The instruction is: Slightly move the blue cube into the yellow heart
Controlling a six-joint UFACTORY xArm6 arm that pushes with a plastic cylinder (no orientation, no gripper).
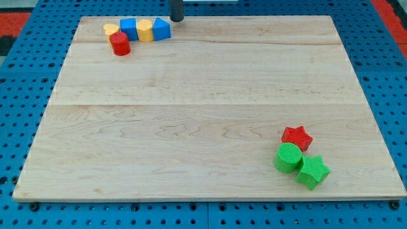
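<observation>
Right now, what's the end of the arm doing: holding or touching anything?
No gripper: my tip holds nothing. It sits at the view's top, just right of the blue block, apparently not touching it.

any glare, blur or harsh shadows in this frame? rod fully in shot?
Camera view: even, soft light, no glare on the wooden board; blocks cast only faint shadows; focus sharp throughout; the board looks trapezoidal from perspective. The rod is cropped by the view's top; my tip shows just right of the blue block.

Blue cube (129,28), yellow heart (145,30)

A red cylinder (119,44) sits top left; red star (297,137), green cylinder (288,157) and green star (312,172) cluster bottom right.
</observation>
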